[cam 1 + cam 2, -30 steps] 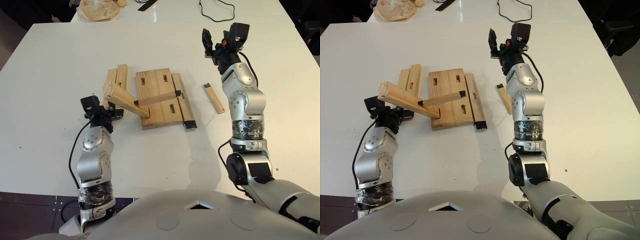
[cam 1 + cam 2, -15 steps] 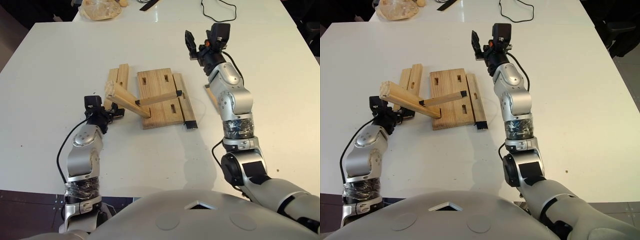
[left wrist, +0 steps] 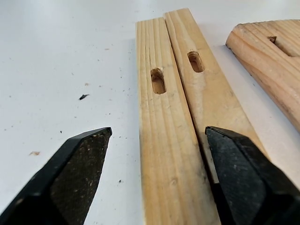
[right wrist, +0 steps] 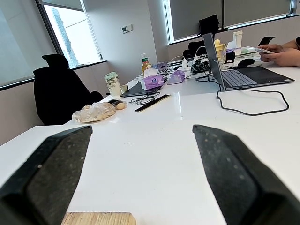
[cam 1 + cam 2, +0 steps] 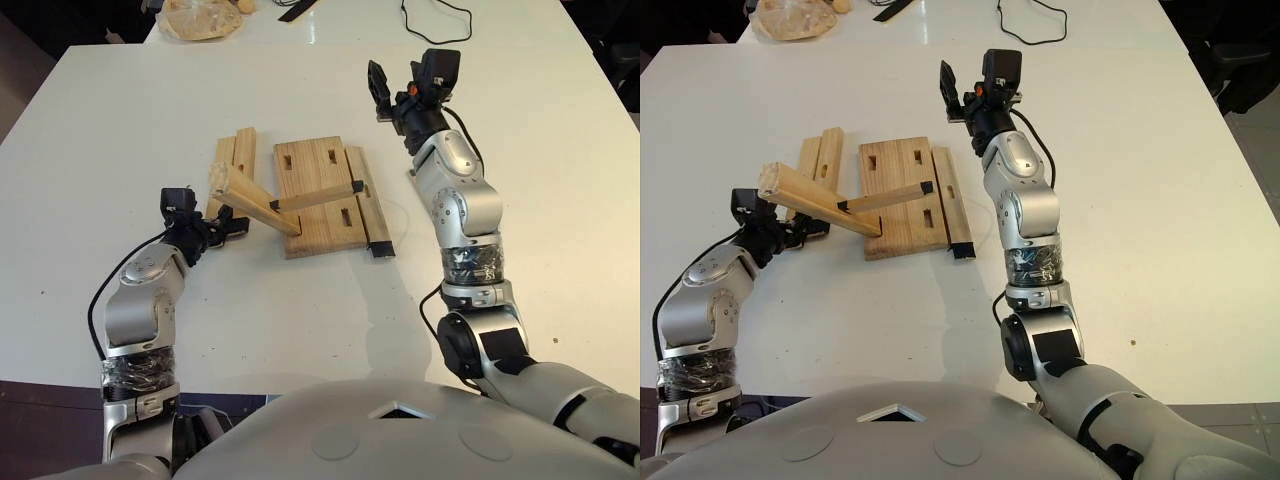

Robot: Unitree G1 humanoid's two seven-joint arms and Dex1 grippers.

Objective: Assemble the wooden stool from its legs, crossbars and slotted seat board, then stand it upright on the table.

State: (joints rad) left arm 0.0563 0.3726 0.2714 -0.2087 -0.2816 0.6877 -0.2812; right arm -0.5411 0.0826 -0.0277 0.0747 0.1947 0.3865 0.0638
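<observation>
Where the left tool (image 5: pixel 230 222) sits: low over the bench (image 5: pixel 100 120), at the near ends of the paired legs.
Left tool grip: nothing held. Its fingers (image 3: pixel 70 178) are spread wide, one over bare bench beside the outer leg and the other over the inner leg just past the seam, so only the outer leg lies between them. Whether they touch the wood cannot be told.
Paired legs (image 5: pixel 232 160): flat on the bench, side by side and touching along their length. Each has a slot facing up, and they lie just left of the seat board.
Tilted leg (image 5: pixel 250 200): a thicker piece lying on a slant. Its left end is lifted above the paired legs, and its right end is down on the near left part of the seat board.
Crossbar (image 5: pixel 315 196): one end is set into the side of the tilted leg. It runs rightward across the board to a black-tipped end near the board's right edge.
Seat board (image 5: pixel 308 172): flat near the middle of the bench, with its slots facing up.
Single leg (image 5: pixel 365 200): flat along the board's right edge and against it, with a black end toward the robot.
Right tool (image 5: pixel 390 92): held up above the bench, beyond the board's far right corner. Its fingers are far apart with nothing between them.
Beyond the far edge: a bag (image 5: pixel 200 18), a black cable (image 5: pixel 430 25) and a laptop (image 4: pixel 253 75).
</observation>
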